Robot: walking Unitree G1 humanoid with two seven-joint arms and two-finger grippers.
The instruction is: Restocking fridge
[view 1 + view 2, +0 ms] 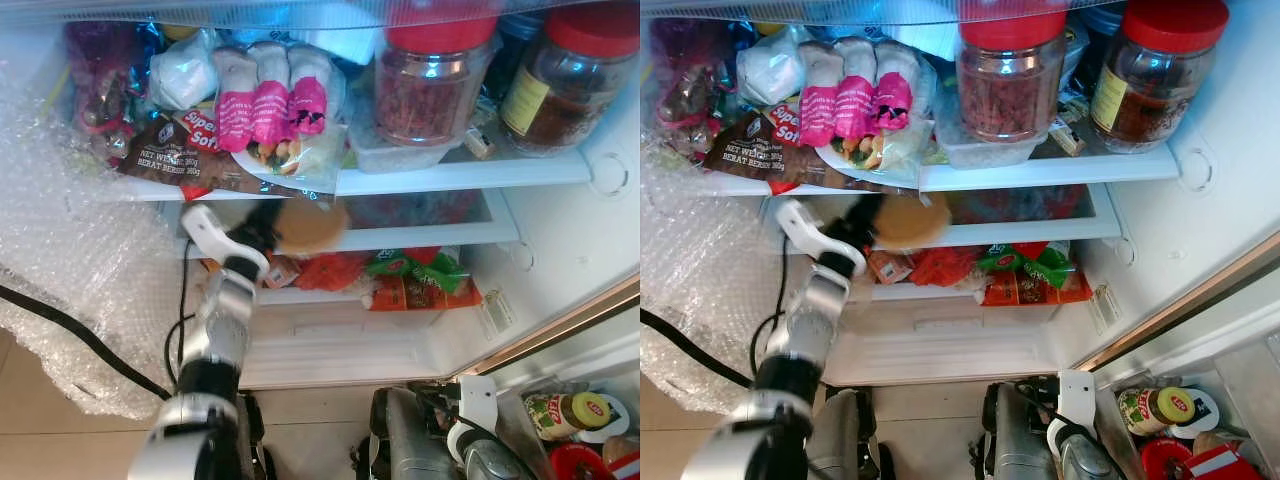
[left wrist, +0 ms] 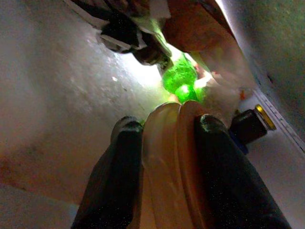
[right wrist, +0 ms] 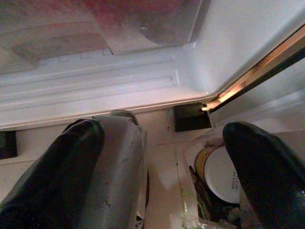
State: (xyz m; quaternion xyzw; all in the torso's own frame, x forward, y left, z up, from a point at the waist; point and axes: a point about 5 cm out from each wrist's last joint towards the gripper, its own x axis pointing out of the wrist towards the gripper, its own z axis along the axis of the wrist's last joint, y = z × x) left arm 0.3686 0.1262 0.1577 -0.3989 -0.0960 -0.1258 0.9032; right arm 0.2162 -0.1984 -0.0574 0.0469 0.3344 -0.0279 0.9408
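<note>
Left gripper (image 2: 164,143): fingers (image 2: 119,162) clamped on either side of a round tan disc (image 1: 310,227), held edge-on at the front of the fridge's middle shelf (image 1: 470,233), just under the upper shelf (image 1: 470,173).
Right gripper (image 3: 167,143): fingers wide apart, nothing between them, hanging low near the fridge's base by the door bins.
Upper shelf: two red-lidded jars (image 1: 432,85), pink-labelled packs (image 1: 270,100), brown bread bag (image 1: 165,155).
Lower level: red and green packets (image 1: 415,280).
Robot's left: bubble wrap (image 1: 70,280), black cable (image 1: 60,325) across it.
Door bin: yellow-lidded jar (image 1: 570,412).
</note>
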